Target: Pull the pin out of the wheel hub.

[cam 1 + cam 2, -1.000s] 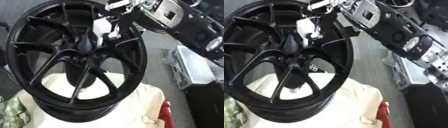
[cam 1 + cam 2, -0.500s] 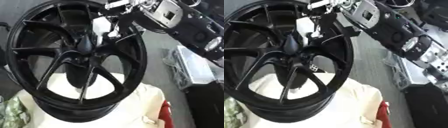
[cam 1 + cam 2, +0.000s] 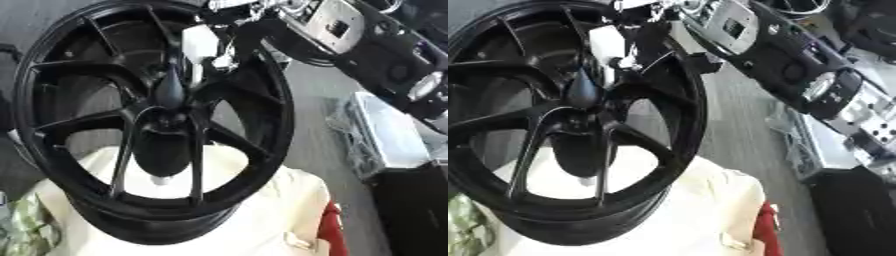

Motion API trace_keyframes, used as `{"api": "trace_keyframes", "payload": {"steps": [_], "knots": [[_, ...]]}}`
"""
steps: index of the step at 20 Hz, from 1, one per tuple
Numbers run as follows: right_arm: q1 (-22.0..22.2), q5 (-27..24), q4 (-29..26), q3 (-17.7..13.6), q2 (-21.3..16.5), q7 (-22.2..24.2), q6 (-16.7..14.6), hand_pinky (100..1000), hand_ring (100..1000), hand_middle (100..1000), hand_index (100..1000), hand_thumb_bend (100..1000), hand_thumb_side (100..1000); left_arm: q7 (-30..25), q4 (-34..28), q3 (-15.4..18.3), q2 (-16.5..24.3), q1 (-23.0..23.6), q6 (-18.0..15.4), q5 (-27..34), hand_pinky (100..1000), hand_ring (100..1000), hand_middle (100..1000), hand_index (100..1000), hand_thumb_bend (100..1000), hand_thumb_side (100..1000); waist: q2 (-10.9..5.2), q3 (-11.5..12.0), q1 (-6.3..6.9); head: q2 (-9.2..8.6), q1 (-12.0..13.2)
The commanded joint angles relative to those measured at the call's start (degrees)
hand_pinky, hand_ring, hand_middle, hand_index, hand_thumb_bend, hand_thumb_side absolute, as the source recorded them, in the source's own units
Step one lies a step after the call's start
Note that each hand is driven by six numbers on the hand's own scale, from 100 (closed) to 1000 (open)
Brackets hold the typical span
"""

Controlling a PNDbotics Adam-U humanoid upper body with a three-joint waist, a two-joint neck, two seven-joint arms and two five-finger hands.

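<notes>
A big black spoked wheel [image 3: 105,150] lies face up on a cream cloth, with its dark hub [image 3: 169,92] at the centre. My right arm comes in from the upper right. Its right hand [image 3: 248,36] sits just above and to the right of the hub, with dark fingers curled round a white-headed pin [image 3: 199,44]. A small silver part [image 3: 220,63] shows below that head, close to the hub. Whether the pin's end still sits in the hub is hidden. My left hand shows in neither view.
The cream cloth [image 3: 254,220] covers the support under the wheel, with a red piece [image 3: 330,230] at its right edge. A grey metal case [image 3: 385,135] and a black box [image 3: 411,210] stand on the floor to the right. Greenish patterned material [image 3: 22,230] lies at the lower left.
The wheel has turned, but the camera has not moved. My right hand stays at the white-headed pin by the hub, having moved up slightly.
</notes>
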Motion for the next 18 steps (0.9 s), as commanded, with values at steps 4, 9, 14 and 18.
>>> {"api": "trace_keyframes", "payload": {"steps": [4,9,14,18], "knots": [[-1.6,0.1,0.3,-1.6,-1.2,-1.4,0.0,732,516,195,341,100,210,-0.3,-0.9,0.3,1.7,-0.4,0.0,0.4,702,1000,932,751,100,708,-1.45,-0.1,0.70,-0.09,0.0],[-1.9,0.0,0.8,-1.8,-1.6,-1.4,-0.5,730,510,185,332,100,219,-0.5,-0.9,0.4,1.7,-0.3,0.0,0.5,702,1000,933,751,100,709,-1.63,-0.2,0.85,-0.09,0.2],[-1.8,-0.1,1.2,-2.1,-2.0,-1.4,-0.3,729,506,180,327,100,224,-0.6,-0.9,0.4,1.7,-0.2,0.1,0.7,703,1000,933,751,100,707,-1.88,-0.3,1.04,-0.09,0.4],[-1.6,-0.2,1.2,-3.0,-2.5,-2.3,-0.3,730,503,176,326,100,220,-0.5,-0.9,0.5,1.5,-0.1,0.2,1.1,704,1000,933,751,100,703,-2.38,-0.6,1.39,-0.09,0.3]]}}
